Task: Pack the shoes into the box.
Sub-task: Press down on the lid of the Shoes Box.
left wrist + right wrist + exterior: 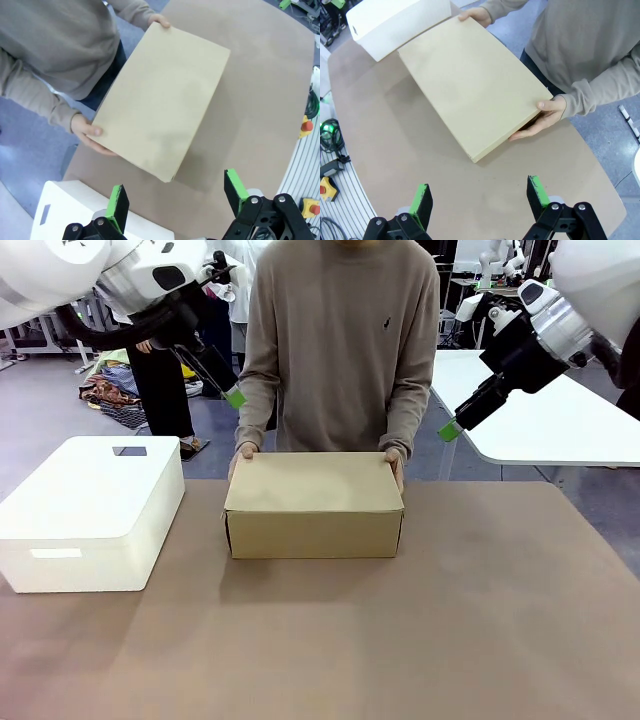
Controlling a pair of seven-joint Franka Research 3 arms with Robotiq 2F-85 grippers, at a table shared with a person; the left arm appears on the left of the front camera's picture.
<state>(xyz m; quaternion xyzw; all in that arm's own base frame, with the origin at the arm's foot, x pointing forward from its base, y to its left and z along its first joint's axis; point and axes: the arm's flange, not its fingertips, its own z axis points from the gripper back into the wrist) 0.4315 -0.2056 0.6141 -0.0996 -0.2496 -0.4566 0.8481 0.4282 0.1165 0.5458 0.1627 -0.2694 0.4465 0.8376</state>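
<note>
The tan cardboard box (314, 502) (162, 100) (470, 82) stands on the table near its far edge with its lid closed. A person at the far side holds it with a hand (244, 452) on each short end (546, 114). The shoes are out of view. My left gripper (234, 396) (177, 196) hangs high at the upper left, open and empty, above and left of the box. My right gripper (449, 430) (479, 200) hangs high at the upper right, open and empty too.
A larger white rounded box (88, 512) (395, 20) sits at the table's left side beside the cardboard one. The brown tabletop (420, 640) stretches bare in front and to the right. Another white table (560, 420) stands behind at the right.
</note>
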